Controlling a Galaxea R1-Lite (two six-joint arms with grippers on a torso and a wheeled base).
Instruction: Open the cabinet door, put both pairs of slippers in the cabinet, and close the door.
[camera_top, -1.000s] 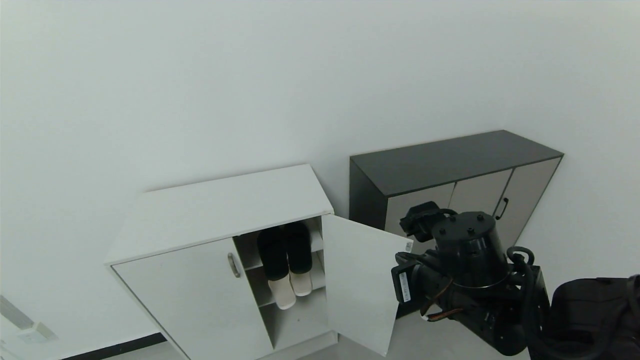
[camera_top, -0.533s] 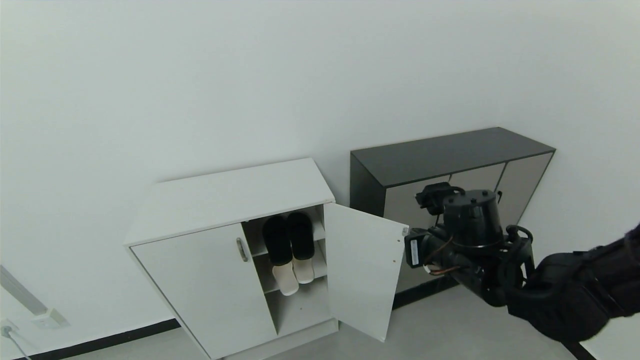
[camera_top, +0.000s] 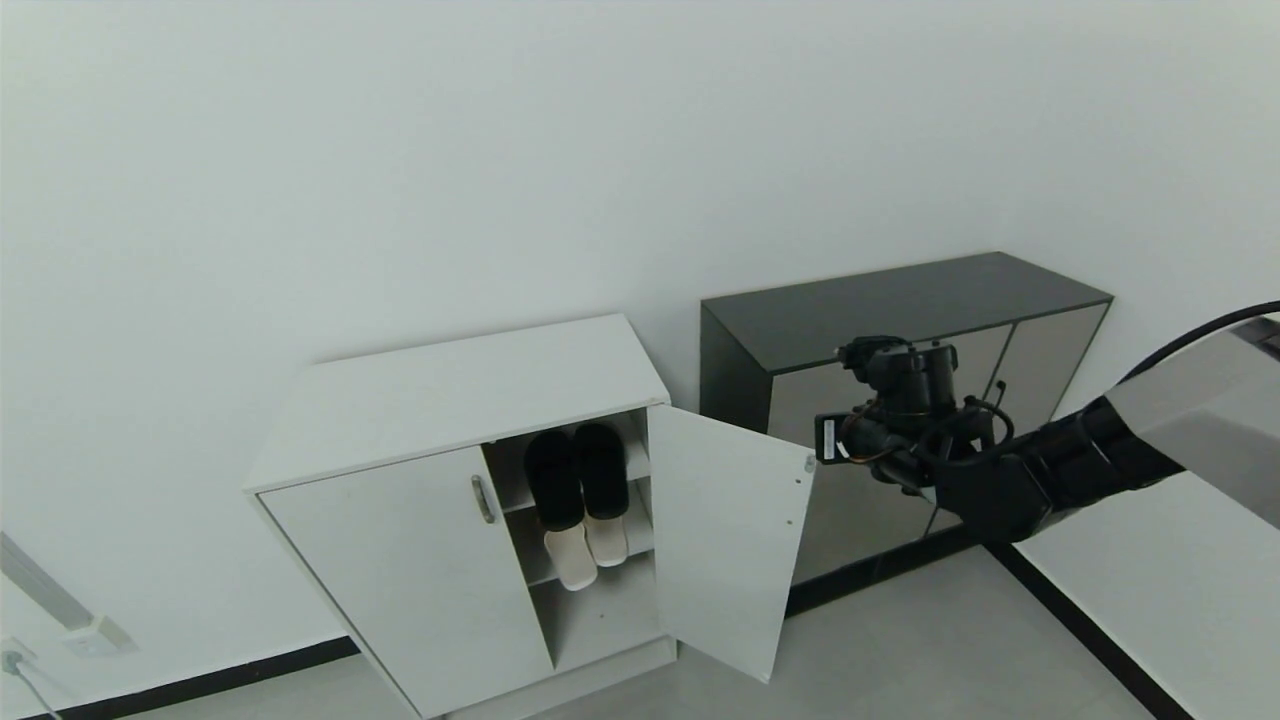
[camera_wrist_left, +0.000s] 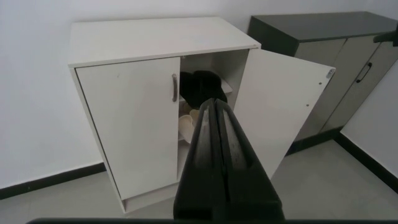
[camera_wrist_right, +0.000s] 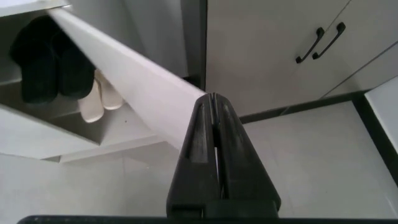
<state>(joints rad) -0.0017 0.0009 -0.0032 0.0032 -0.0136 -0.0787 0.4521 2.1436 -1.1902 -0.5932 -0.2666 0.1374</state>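
The white cabinet stands against the wall with its right door swung open and its left door closed. Inside, a black pair of slippers lies on the upper shelf and a white pair on the shelf below. The right wrist view shows my right gripper shut and empty, close to the outer face of the open door, beside its free edge. My left gripper is shut and empty, held back in front of the cabinet opening, where the black slippers show.
A dark cabinet with grey doors stands right of the white one, behind my right arm. A white wall with a black skirting board runs along the right. A wall socket sits low at the left. Bare grey floor lies before both cabinets.
The head camera shifted early on. My right arm has stretched out away from the camera, toward the free edge of the open door. The door and slippers have not moved.
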